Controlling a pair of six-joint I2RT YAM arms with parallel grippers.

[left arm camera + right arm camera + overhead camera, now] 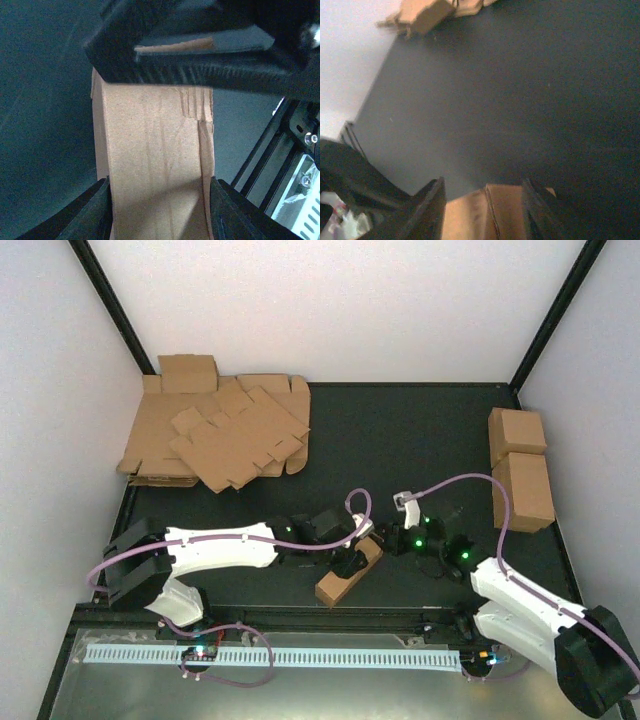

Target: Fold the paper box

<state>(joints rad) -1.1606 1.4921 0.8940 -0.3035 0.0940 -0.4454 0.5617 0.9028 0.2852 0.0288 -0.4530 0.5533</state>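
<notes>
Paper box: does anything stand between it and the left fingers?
Nothing visible does. In the left wrist view the box lies directly between the left fingers, which seem to touch its two long sides.

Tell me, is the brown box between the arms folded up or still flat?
Folded up: the box lies as a long block with sides, unlike the flat sheets behind. Whether its ends are closed, cannot tell.

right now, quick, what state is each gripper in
left gripper: closed on the long plain brown cardboard paper box, a finger on each side
right gripper: fingers apart over the box's end; open; whether moving cannot be told
</notes>
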